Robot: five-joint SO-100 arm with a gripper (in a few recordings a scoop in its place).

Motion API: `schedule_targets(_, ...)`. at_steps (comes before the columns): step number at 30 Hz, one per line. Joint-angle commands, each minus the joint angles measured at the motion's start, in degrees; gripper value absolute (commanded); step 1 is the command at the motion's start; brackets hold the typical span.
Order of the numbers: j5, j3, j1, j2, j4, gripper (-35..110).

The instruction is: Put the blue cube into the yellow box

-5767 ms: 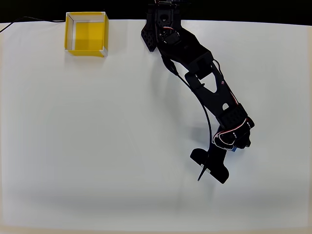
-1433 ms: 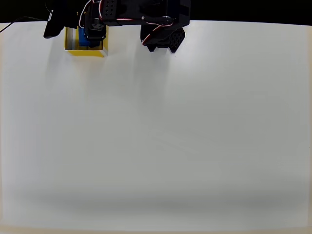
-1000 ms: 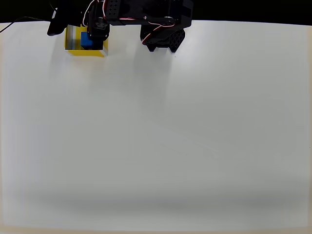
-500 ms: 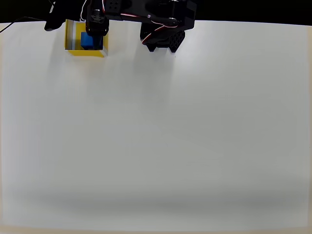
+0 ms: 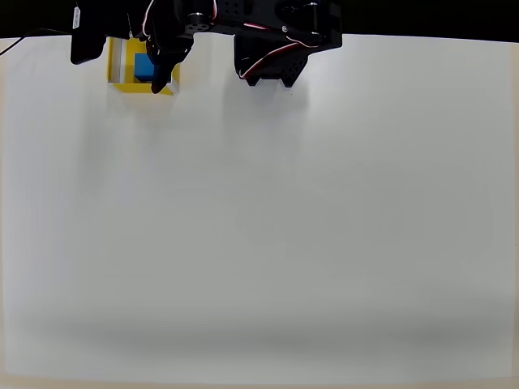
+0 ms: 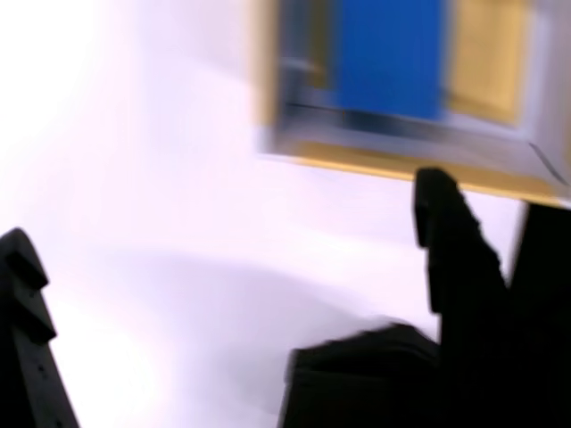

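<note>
The blue cube [image 5: 144,66] lies inside the yellow box [image 5: 138,86] at the table's far left corner in the overhead view. My gripper [image 5: 119,73] hovers over the box, open, with the black camera mount left of it and a finger [image 5: 165,61] across its right wall. In the blurred wrist view the blue cube [image 6: 388,58] sits within the yellow box [image 6: 401,166] at the top right. The gripper [image 6: 236,285] is open and holds nothing; its fingers [image 6: 455,254] stand nearer the camera than the box.
The arm's black base [image 5: 272,61] stands at the table's far edge, right of the box. A black cable [image 5: 20,40] runs off the far left corner. The white table [image 5: 259,227] spreads out toward the front.
The gripper was shut on the cube earlier, carried it to the box, let go and opened. Over the last second it has drawn away while the cube stays in the box.
</note>
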Motion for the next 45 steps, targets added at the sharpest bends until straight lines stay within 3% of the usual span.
schedule_targets(1, 0.5, -1.4, -12.9, 6.1, 0.4, 45)
schedule_targets(13, 4.7, 31.1, -54.2, 20.3, -15.7, 26)
schedule_targets(20, 8.5, 47.1, -70.7, 29.1, -19.2, 11)
schedule_targets(32, 6.9, 61.3, -77.1, 45.8, -11.1, 1)
schedule_targets(45, 4.6, 66.0, -78.7, 48.1, -6.9, 0)
